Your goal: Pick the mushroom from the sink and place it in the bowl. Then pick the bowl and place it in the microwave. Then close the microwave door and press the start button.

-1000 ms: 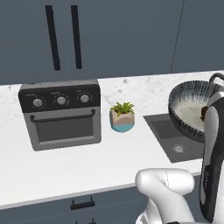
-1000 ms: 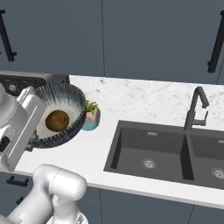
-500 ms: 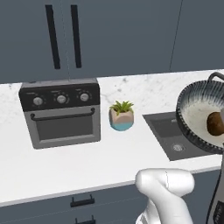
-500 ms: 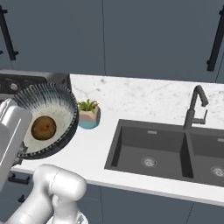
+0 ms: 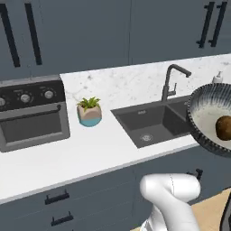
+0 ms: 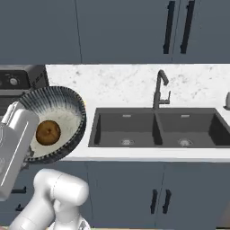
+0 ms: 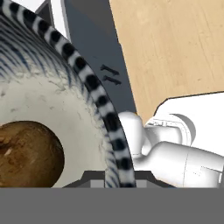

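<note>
1. Carrying the bowl off the counter, I have the gripper clenched on its rim; in the hand view the striped rim runs straight down into the jaws

2. Sitting inside it is the mushroom, resting on the pale bottom as the bowl is held roughly level, open side up

3. Compared with a second ago, the whole scene has slid across both base views: the countertop oven and the potted plant are now further left and the sink shows in full, so I judge the base has driven or turned, not the things

4. The bowl hangs in front of the counter edge rather than over it, near the robot

5. First step looks done; I am mid-transfer toward the microwave, which I cannot see yet

6. The tilt is no worry: the mushroom sits safely in the bottom, so I can carry the bowl further as it is
</note>
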Tool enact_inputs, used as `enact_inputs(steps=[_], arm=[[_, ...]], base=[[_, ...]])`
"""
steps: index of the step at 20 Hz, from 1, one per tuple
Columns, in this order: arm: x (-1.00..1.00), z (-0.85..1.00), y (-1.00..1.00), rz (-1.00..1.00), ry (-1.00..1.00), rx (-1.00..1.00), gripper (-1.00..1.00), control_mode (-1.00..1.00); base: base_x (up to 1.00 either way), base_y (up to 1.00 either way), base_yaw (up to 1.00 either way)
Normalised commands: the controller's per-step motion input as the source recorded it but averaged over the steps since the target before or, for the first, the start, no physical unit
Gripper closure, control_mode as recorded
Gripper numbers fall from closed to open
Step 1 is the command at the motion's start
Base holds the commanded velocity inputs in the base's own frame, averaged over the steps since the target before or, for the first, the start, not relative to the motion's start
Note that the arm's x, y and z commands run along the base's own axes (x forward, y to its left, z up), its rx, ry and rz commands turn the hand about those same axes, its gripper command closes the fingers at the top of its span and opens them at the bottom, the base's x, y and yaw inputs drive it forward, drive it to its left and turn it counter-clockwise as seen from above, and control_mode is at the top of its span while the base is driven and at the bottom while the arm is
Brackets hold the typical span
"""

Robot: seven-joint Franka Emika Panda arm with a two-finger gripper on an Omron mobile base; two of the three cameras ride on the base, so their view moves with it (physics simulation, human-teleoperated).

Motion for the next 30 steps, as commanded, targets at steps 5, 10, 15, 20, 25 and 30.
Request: enact_inputs(steps=[5,10,15,20,25,30], arm=[[0.0,0.0,0.0,0.0,0.0,0.0,1.0,1.0],[0.0,0.0,0.0,0.0,0.0,0.0,1.0,1.0],[0.0,0.0,0.0,0.0,0.0,0.0,1.0,1.0],[0.0,0.0,0.0,0.0,0.0,0.0,1.0,1.0],[0.0,0.0,0.0,0.0,0.0,0.0,1.0,1.0],[0.0,0.0,0.0,0.0,0.0,0.0,1.0,1.0]], base=[[-0.01,0.0,-0.98],[0.0,0.0,-1.0],[0.0,0.0,-1.0],[0.0,-0.18,-0.94],[0.31,-0.61,-0.54],[0.78,-0.93,-0.08]])
